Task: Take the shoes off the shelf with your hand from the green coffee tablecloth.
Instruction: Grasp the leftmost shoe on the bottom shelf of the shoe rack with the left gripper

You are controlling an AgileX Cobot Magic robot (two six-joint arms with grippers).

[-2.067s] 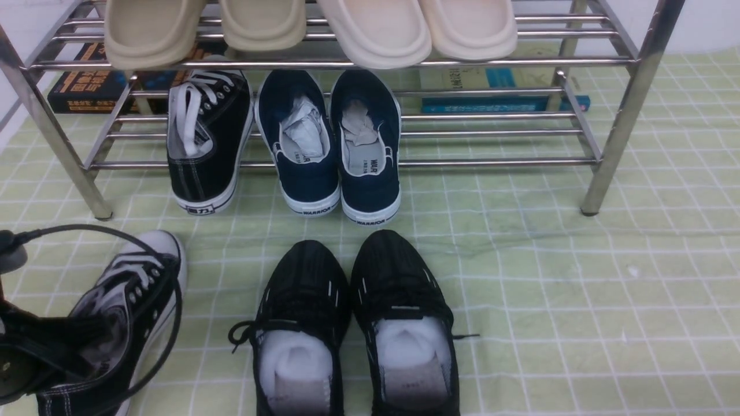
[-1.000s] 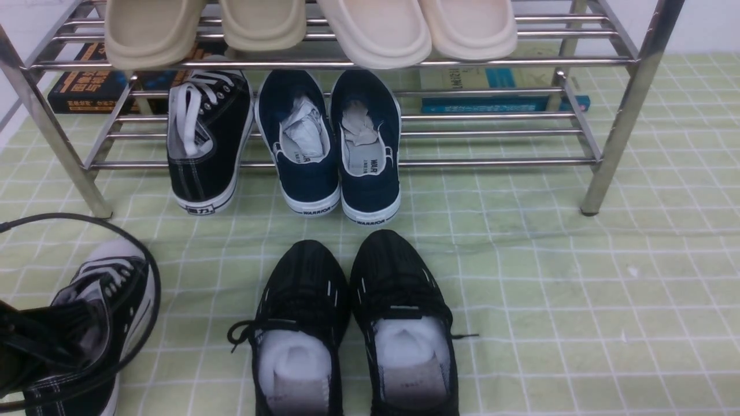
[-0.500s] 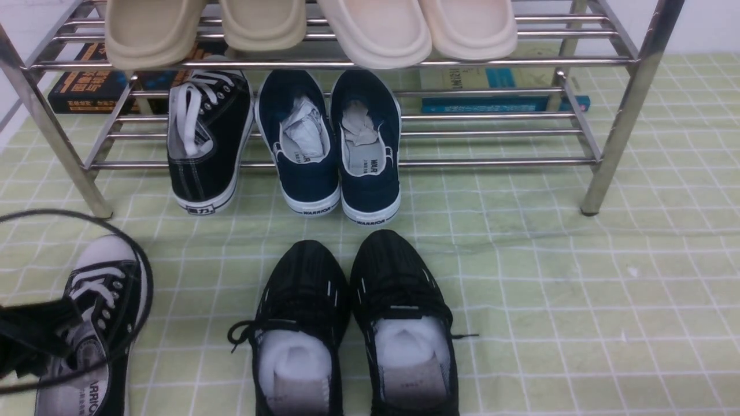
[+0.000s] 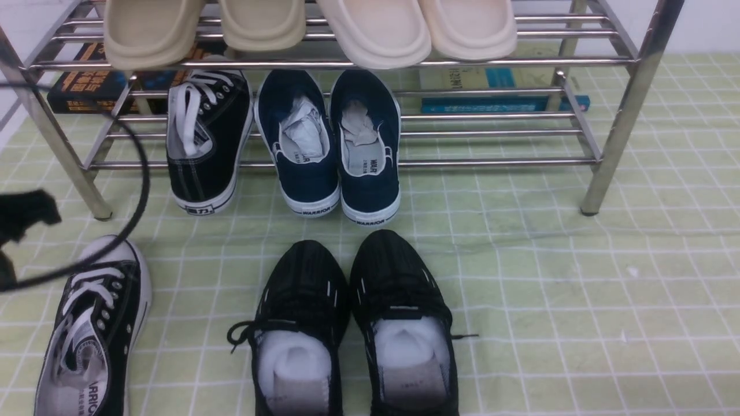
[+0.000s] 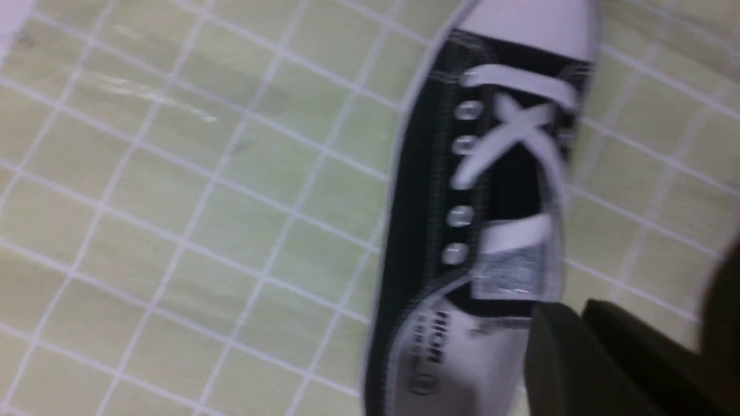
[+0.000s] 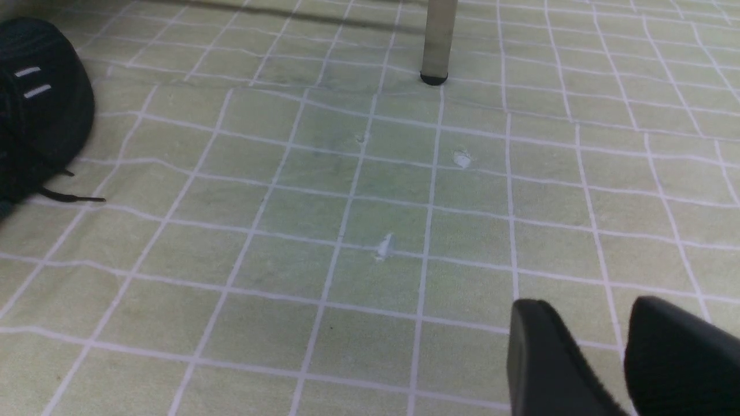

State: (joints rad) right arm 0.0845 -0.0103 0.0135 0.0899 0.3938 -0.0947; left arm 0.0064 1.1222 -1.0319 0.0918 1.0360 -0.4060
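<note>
One black canvas sneaker (image 4: 205, 138) with white laces stands on the lower tier of the silver shelf (image 4: 613, 115), heel towards me. Its mate (image 4: 92, 335) lies on the green grid tablecloth (image 4: 578, 289) at the front left, toe towards the shelf, and shows blurred in the left wrist view (image 5: 491, 202). My left gripper (image 4: 23, 214) is a dark blur at the left edge, above that sneaker and apart from it. In its wrist view the left gripper (image 5: 647, 294) is nearly shut and empty. My right gripper (image 6: 601, 329) hovers over bare cloth, fingers apart and empty.
Navy slip-ons (image 4: 329, 144) stand next to the sneaker on the lower tier. Black mesh running shoes (image 4: 352, 323) sit on the cloth at front centre. Beige slippers (image 4: 312, 29) fill the top tier. Books (image 4: 497, 92) lie behind the shelf. A black cable (image 4: 139, 190) loops at the left.
The left gripper brought the sneaker down to the front left of the cloth, let go of it, and has lifted away towards the shelf. The sneaker now lies free.
</note>
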